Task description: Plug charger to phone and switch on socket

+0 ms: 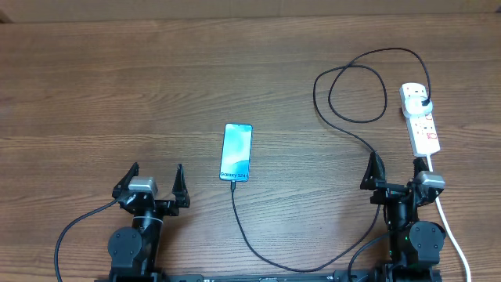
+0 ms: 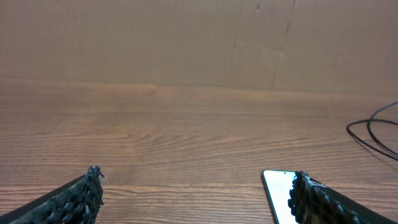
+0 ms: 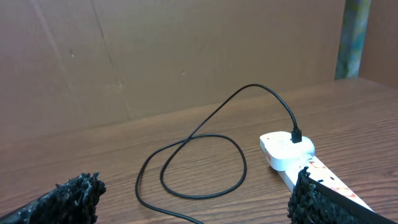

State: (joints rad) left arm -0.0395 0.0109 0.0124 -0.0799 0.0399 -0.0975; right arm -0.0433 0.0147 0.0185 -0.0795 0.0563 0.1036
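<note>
Left pincer, from above: parked at the near edge of the table, jaws spread wide, nothing between them
Overhead, right pincer: spread and empty too, just short of the near end of the socket
Overhead, phone: face up mid-table, a little beyond the left pincer and off to its right, well apart from the right pincer
Overhead, charger: its plug stands in the far end of the socket; the cable loops, runs close past the right pincer, and its free end meets the phone's near edge; seated or only touching, I can't tell
Step, as I read it: cable work looks nearly done, switching not begun, neither arm engaged
Next move, my guess: confirm the connector is home, then send the right pincer forward to press one of the red switches, a small target suited to one fingertip
Left wrist view: the phone's corner peeks out beside the right finger, not between the jaws; the cable lies far right
Right wrist view: the socket lies ahead by the right finger, plug upright in it, cable loop on the table beyond the open gap
</note>
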